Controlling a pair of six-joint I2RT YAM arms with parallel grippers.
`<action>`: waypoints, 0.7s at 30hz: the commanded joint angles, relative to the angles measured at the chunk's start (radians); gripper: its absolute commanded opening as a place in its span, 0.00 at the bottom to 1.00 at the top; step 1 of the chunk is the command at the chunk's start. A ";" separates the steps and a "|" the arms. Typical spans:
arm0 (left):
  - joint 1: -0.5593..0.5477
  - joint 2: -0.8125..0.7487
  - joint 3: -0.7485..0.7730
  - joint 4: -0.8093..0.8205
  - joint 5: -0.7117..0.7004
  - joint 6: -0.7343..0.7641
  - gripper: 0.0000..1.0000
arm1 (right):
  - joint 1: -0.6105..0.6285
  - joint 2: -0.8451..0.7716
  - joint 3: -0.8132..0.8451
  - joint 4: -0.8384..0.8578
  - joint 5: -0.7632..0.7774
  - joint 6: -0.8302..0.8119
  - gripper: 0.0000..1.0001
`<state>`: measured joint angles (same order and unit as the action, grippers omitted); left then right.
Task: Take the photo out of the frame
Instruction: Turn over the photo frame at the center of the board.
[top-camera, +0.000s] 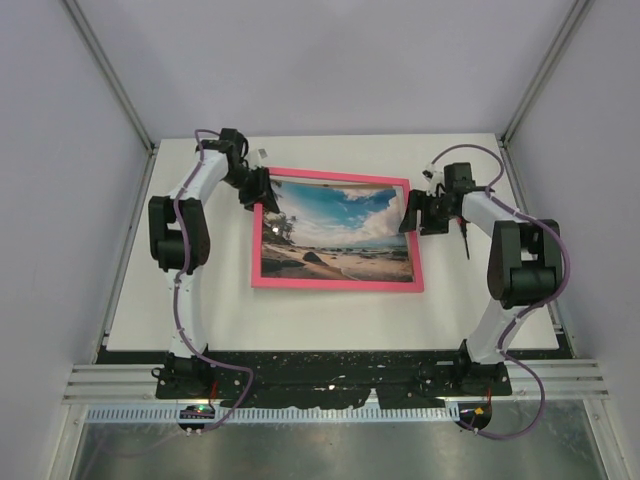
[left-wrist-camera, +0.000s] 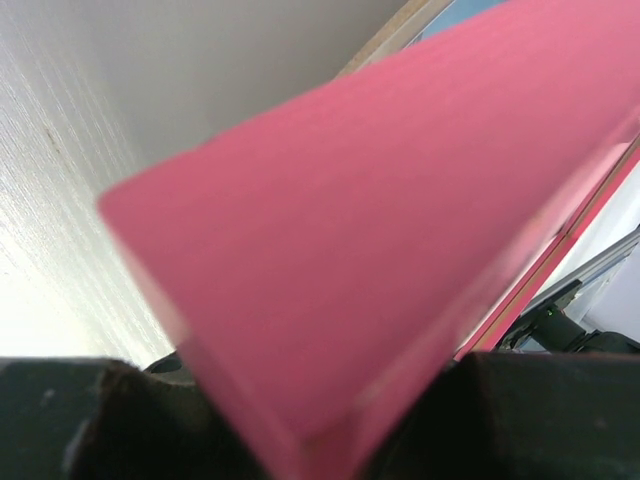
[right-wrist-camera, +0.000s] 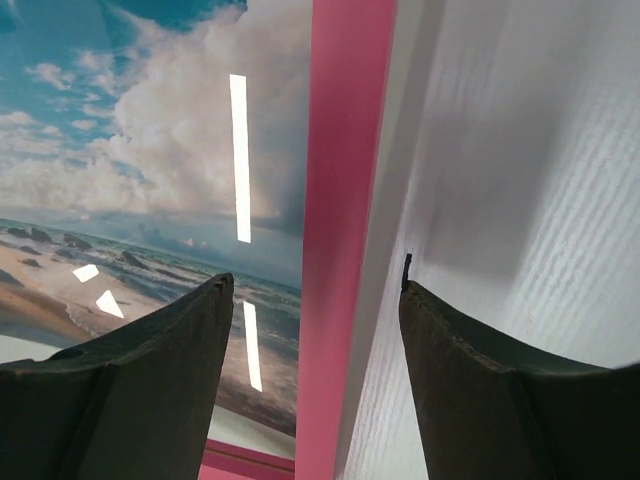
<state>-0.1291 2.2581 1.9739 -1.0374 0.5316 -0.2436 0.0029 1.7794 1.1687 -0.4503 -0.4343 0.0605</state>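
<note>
One frame (top-camera: 336, 287), one photo (top-camera: 335, 230) and two arms are on view. The pink frame lies near the middle of the white bench (top-camera: 300, 320) with the beach print behind its glass, face up. From above, the left claw (top-camera: 256, 190) sits at the frame's far left corner and the right claw (top-camera: 410, 215) at its right edge, but that view does not show how the jaws stand. The wrist cameras do: on the left, the pink corner fills the gap between the dark fingers (left-wrist-camera: 100, 420), which are clamped onto it. On the right, the jaws are spread apart, straddling the pink rail without touching it, with one finger over the photo and the other over bare bench.
</note>
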 joint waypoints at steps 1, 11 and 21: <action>0.019 0.006 -0.003 0.030 -0.200 0.092 0.33 | 0.049 0.055 0.077 0.001 0.089 0.004 0.70; 0.022 -0.006 -0.032 0.037 -0.188 0.090 0.38 | 0.089 0.166 0.174 -0.050 0.062 0.028 0.30; 0.023 -0.012 -0.058 0.048 -0.173 0.083 0.43 | 0.101 0.215 0.180 -0.065 0.045 0.039 0.08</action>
<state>-0.1085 2.2597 1.9198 -1.0298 0.4984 -0.2230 0.0902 1.9682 1.3251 -0.5098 -0.3428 0.0742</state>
